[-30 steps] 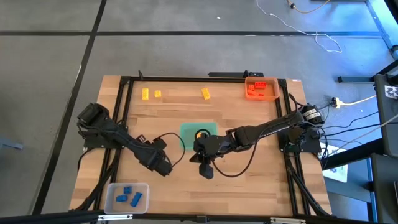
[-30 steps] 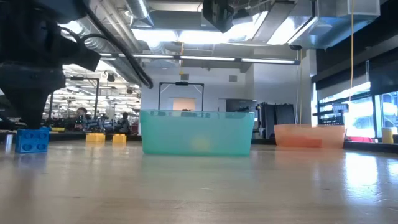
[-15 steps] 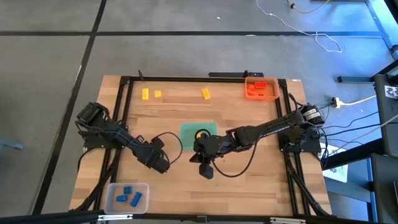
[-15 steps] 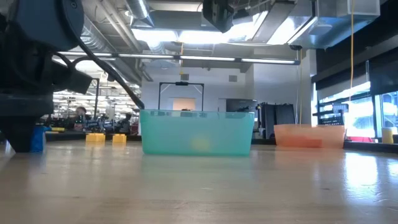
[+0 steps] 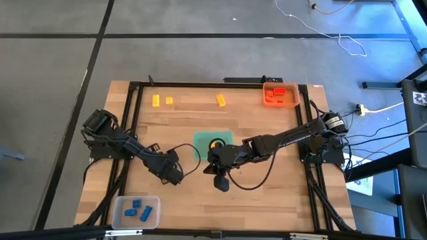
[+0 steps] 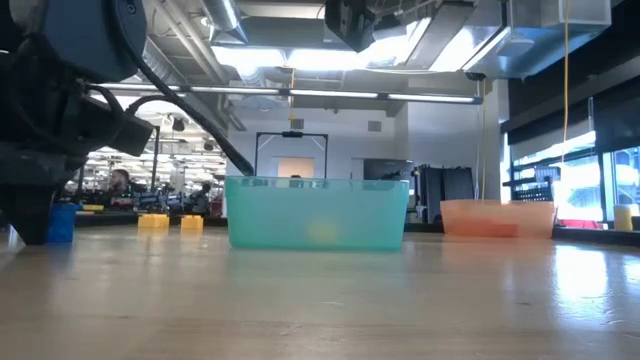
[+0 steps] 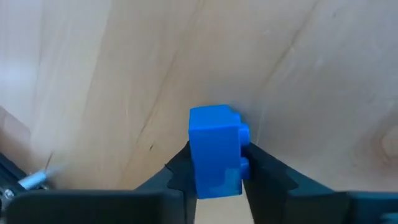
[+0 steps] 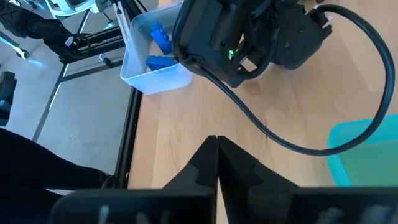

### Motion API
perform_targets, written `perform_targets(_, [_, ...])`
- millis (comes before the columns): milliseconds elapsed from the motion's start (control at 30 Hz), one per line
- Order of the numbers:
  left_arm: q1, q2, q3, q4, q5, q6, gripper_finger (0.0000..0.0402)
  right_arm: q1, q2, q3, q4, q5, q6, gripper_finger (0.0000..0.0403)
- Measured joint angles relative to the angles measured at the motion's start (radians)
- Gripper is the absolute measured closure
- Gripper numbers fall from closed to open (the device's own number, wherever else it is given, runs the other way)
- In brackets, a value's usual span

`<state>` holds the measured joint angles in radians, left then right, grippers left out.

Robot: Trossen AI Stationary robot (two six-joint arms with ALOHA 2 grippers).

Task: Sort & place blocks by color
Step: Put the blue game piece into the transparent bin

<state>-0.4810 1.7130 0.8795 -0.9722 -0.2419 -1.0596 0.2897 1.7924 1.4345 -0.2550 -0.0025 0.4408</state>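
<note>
A blue brick (image 7: 211, 134) sits between the fingers of my left gripper (image 7: 214, 163), which is shut on it low over the table's near left (image 5: 171, 176). In the low view the brick (image 6: 63, 222) shows beside the gripper (image 6: 30, 210), its base at table level. My right gripper (image 5: 221, 183) is shut and empty, above the table near the green tray (image 5: 200, 143); its shut fingers show in the right wrist view (image 8: 216, 149). Three yellow bricks (image 5: 169, 101) lie at the far side. Orange-red bricks (image 5: 273, 97) lie in the orange tray and blue bricks (image 5: 137, 211) in the clear tray. My left gripper pinches the blue brick by two opposite sides (image 7: 196, 169) between its two fingers (image 7: 264, 168). The fingers come from above, pointing down. The brick is upright, its studs facing sideways, and its base looks to be on the table (image 6: 62, 241).
The green tray holds one yellow brick (image 5: 217, 143). The orange tray (image 5: 293, 100) stands at the far right corner and the clear tray (image 5: 120, 200) at the near left corner. A black cable (image 5: 257, 180) loops over the table by my right arm. A black frame (image 5: 137, 107) edges the table.
My left gripper has come down around the blue brick, which stood free on the table a second ago, and has shifted slightly toward the far edge. The brick has stayed where it was and is now partly hidden behind the gripper in the low view.
</note>
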Motion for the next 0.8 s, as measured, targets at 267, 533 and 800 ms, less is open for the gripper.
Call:
perform_targets(267, [-0.019, -0.058, 0.007, -0.039, 0.041, 0.125, 0.0319, 0.0, -0.001, 0.0, 0.0, 0.0, -0.008, 0.0394])
perform_targets(533, [-0.11, -0.323, 0.061, -0.134, 0.201, 0.191, 0.0319, 0.0, -0.01, 0.049, -0.053, 0.001, -0.073, 0.0399])
perform_targets(800, [-0.339, -0.565, 0.095, 0.089, 0.454, 0.071, 0.0319, 0.0, -0.011, 0.14, -0.182, 0.094, -0.132, 0.0398])
